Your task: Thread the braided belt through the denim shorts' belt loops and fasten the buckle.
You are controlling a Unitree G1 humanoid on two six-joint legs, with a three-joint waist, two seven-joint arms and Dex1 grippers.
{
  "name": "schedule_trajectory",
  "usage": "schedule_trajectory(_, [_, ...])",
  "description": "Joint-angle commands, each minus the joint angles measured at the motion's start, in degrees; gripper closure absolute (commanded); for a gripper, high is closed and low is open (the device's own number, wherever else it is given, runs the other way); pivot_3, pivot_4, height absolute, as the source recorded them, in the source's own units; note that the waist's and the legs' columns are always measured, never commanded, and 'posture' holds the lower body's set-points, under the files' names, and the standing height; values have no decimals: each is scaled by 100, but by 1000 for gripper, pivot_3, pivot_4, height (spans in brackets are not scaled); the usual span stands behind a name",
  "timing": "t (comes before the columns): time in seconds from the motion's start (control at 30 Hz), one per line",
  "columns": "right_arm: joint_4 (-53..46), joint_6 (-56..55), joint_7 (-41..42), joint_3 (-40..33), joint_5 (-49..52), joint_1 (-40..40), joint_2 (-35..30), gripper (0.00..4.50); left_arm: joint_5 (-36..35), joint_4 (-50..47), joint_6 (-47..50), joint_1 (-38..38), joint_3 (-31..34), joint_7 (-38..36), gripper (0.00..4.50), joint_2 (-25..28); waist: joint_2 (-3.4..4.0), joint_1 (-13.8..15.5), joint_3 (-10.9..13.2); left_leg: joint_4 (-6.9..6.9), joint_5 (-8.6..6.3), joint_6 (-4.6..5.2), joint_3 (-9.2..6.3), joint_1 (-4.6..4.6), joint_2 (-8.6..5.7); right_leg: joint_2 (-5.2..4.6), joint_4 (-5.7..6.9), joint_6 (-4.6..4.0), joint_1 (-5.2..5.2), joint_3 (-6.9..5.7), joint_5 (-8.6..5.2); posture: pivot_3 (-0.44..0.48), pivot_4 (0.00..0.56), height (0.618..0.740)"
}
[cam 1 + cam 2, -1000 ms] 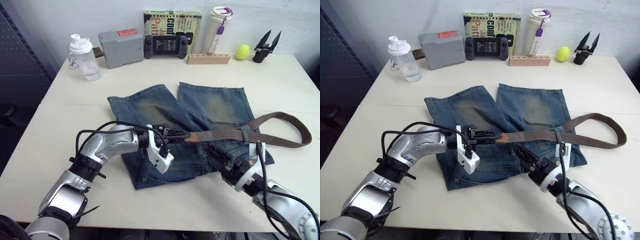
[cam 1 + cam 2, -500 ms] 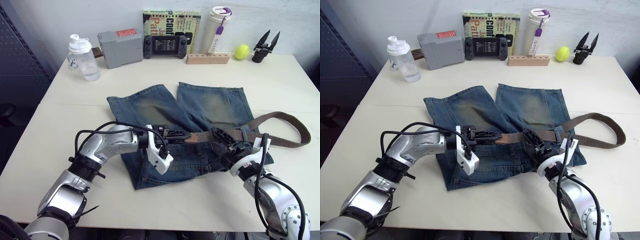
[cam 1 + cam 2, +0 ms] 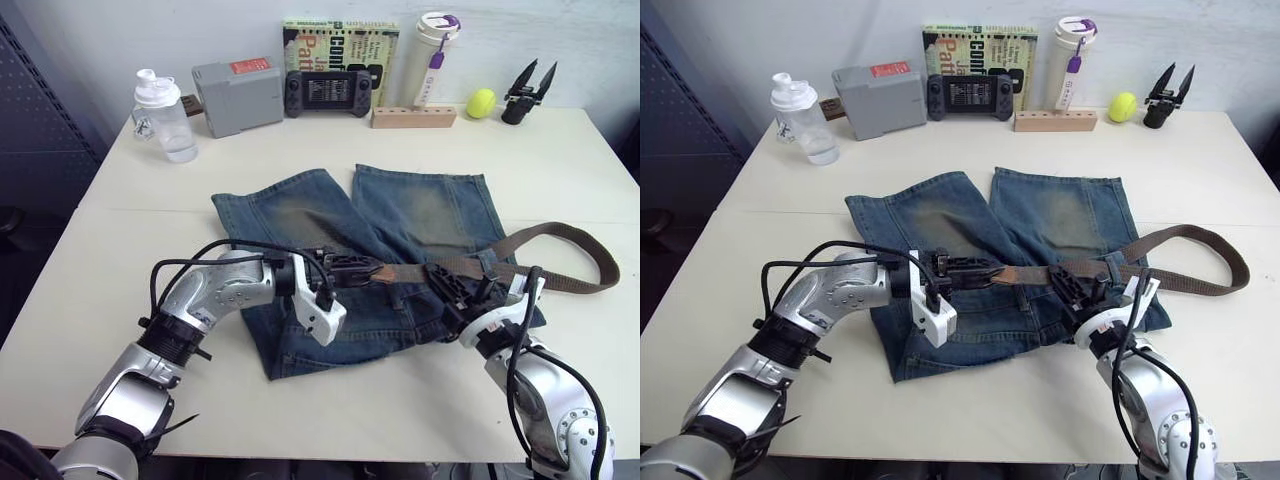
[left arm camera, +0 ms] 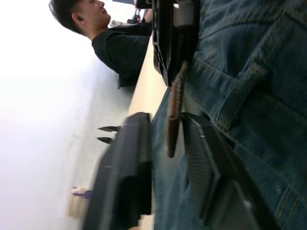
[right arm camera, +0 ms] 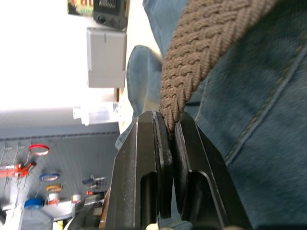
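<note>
Left eye view: one pair of denim shorts [image 3: 400, 240] mid-table, one braided belt [image 3: 560, 255] across its waistband, looping right toward open tabletop. My right gripper [image 5: 168, 139] pinches the braid. My left gripper [image 4: 165, 143] sits spread around the belt's tip. A book [image 3: 340, 40] at the back reads "Conf…".

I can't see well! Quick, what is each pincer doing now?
Left pincer: open, its fingers on either side of the braided belt's tip.
Right pincer: shut on the braided belt, over the denim shorts.
</note>
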Motion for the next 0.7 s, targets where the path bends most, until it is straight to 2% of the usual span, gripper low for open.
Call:
schedule_trajectory(0.03, [0, 125, 385, -422, 10, 58, -355, 4500, -1713, -735, 1019, 342, 58, -896, 1543, 61, 1, -20, 1, 0, 0, 1, -4, -1, 0, -1, 0, 0, 0, -1, 0, 0, 150, 731])
schedule_trajectory(0.07, [47, 266, 578, -549, -26, 79, -591, 4500, -2094, -927, 1347, 483, 113, -1163, 1149, 152, 4, -29, 2, 1, -1, 1, -5, -1, 0, -1, -1, 0, 0, -1, 0, 0, 150, 731])
schedule_trajectory(0.17, [310, 506, 983, -921, 10, 37, -1147, 4500, -3159, -1537, 2603, 923, 252, -1795, 1149, 399, 8, -35, 4, 1, -1, 2, -3, 0, 1, 0, -2, 0, 1, 2, 0, 0, 150, 731])
schedule_trajectory(0.27, [540, 715, 1292, -1028, -211, -24, -1520, 4500, -3653, -1979, 3365, 1200, 387, -2062, 1149, 519, 10, -18, 5, 1, -1, 2, -6, 2, 3, 5, -1, -3, 2, 1, -2, 0, 150, 731])
schedule_trajectory(0.43, [804, 900, 1520, -889, -666, -361, -1727, 4500, -3657, -2364, 3880, 1516, 582, -2189, 1149, 572, 16, -17, 9, 1, -1, 2, -1, 2, -4, 5, -3, -3, 2, 8, -2, 0, 150, 731])
schedule_trajectory(0.7, [706, 1032, 1673, -605, -1428, -416, -1552, 4500, -3453, -2518, 4093, 1557, 793, -2127, 1149, 418, 17, -6, 9, 1, -1, 2, -1, 0, -22, 7, -9, -3, 3, 7, -1, 0, 150, 731])
